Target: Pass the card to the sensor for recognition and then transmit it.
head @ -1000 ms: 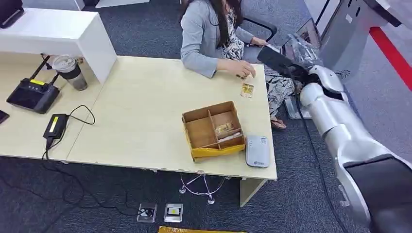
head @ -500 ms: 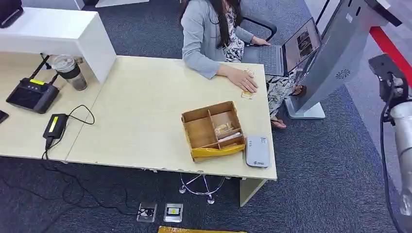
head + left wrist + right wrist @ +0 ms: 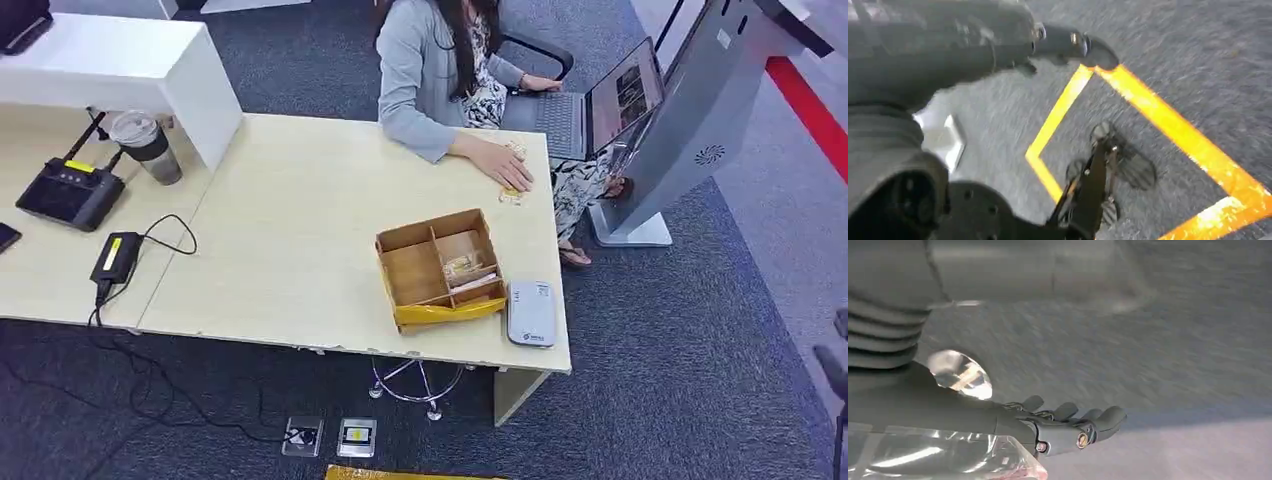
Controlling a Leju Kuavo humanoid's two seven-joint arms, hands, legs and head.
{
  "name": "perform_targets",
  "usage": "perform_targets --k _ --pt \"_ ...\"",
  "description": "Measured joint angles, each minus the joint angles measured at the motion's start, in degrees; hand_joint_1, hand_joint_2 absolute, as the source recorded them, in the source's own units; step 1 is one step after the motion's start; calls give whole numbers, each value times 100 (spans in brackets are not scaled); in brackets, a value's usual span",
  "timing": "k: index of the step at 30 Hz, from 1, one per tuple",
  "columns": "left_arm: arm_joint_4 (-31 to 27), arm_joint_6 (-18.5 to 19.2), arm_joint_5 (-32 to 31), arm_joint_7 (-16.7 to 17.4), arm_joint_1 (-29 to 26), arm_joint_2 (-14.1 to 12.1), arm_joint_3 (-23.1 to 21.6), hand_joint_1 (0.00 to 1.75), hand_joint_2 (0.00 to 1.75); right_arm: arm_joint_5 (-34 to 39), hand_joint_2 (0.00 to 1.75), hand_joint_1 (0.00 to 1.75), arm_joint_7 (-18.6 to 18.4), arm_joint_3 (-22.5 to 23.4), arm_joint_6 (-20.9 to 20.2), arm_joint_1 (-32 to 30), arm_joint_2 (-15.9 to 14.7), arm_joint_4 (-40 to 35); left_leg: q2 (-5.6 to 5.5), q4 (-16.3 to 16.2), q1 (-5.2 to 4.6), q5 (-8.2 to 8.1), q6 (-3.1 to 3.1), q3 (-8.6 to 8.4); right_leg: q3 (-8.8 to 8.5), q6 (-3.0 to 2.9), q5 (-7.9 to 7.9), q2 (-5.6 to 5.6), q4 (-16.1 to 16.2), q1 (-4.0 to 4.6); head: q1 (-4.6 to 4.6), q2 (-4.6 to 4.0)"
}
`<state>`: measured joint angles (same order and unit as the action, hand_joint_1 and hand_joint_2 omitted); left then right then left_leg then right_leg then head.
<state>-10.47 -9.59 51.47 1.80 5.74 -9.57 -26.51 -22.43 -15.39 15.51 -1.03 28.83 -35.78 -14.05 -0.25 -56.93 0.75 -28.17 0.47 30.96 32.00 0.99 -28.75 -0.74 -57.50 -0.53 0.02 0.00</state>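
Card (image 3: 511, 194): flat on the far right part of the table (image 3: 290, 230), under a seated person's fingertips.
Sensor (image 3: 530, 312): white reader at the near right table edge, just right of the cardboard box (image 3: 440, 268).
Right hand (image 3: 1068, 427): fingers stretched out side by side, holding nothing, above grey carpet.
Left hand (image 3: 1068, 45): over carpet with yellow tape; open, holding nothing.

I see a person (image 3: 440, 70) seated at the far edge of the desk (image 3: 290, 230), one hand on a laptop (image 3: 590, 110) just off its far right corner. Toward the desk's left end stand a lidded cup (image 3: 146, 148), a black controller (image 3: 68, 192) and a black power adapter (image 3: 117, 256).
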Motion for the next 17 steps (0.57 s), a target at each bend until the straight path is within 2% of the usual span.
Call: perform_targets --k 3,5,9,14,17 --pt "0 -37 -308 -181 23 -62 -197 0 0 153 175 0 269 323 35 -632 120 44 2 1 2 0 0 -1 3 -3 -5 2 0 3 0 0" --pt "0 -195 -427 -311 36 -92 -331 0 0 254 175 0 480 521 70 -1037 213 68 2 2 7 -1 -1 -4 -1 -4 -8 1 0 8 0 0" --pt "0 -328 -608 -536 52 -239 -539 0 0 457 175 0 1017 910 133 -1656 479 122 5 3 9 -4 -7 -3 0 -5 -10 5 -1 10 4 0" --pt "0 -304 -640 -713 76 -407 -744 0 0 479 175 0 1174 1249 175 -1952 744 179 29 4 7 -9 -14 -14 0 -5 -9 43 -3 7 -2 0" --pt "0 -52 -568 -820 86 -461 -827 0 0 479 175 0 1267 1399 130 -2015 879 206 31 3 5 -8 -14 -16 -1 -4 -9 46 -2 5 0 0"
